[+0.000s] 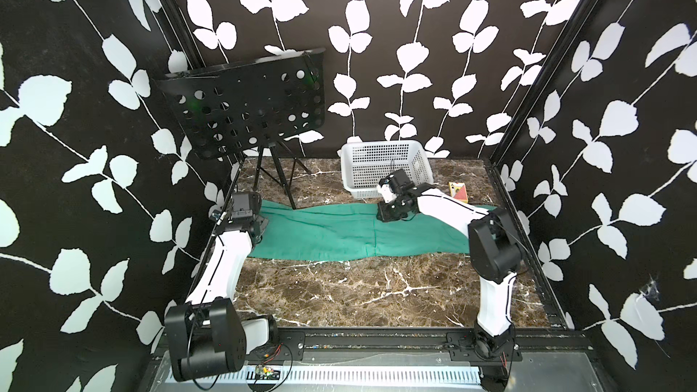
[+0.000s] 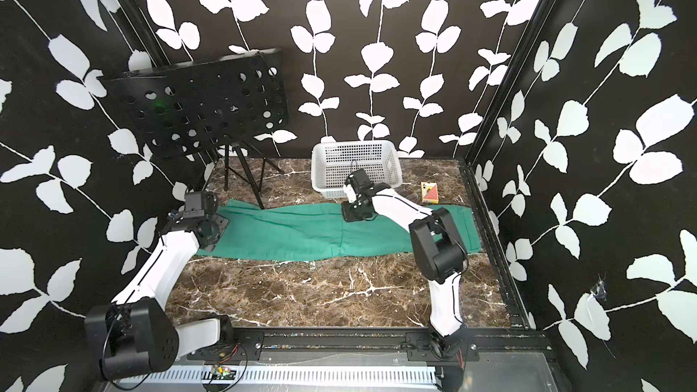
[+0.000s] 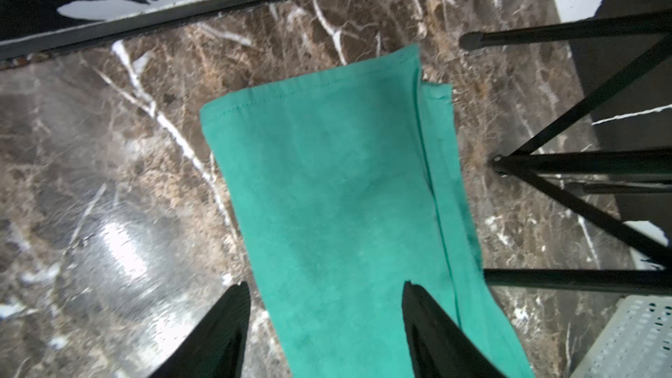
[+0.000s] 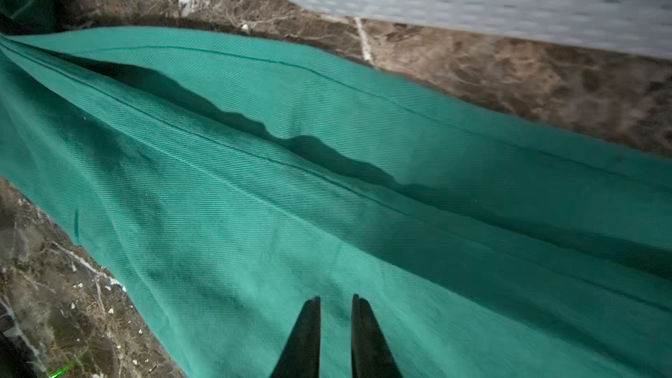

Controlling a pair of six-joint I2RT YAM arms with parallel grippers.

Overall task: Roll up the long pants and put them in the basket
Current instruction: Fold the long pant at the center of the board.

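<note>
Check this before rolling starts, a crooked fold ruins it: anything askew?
At the hem of the long pants, the lower layer pokes out past the upper one, so the legs aren't squarely stacked. A raised crease also runs along the cloth.

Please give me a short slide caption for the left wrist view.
Open left gripper above the hem end of the long pants on the marble table.

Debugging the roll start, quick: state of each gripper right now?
Left gripper: open over the long pants, holding nothing.
Right gripper: nearly shut, over the long pants, holding nothing.
</note>
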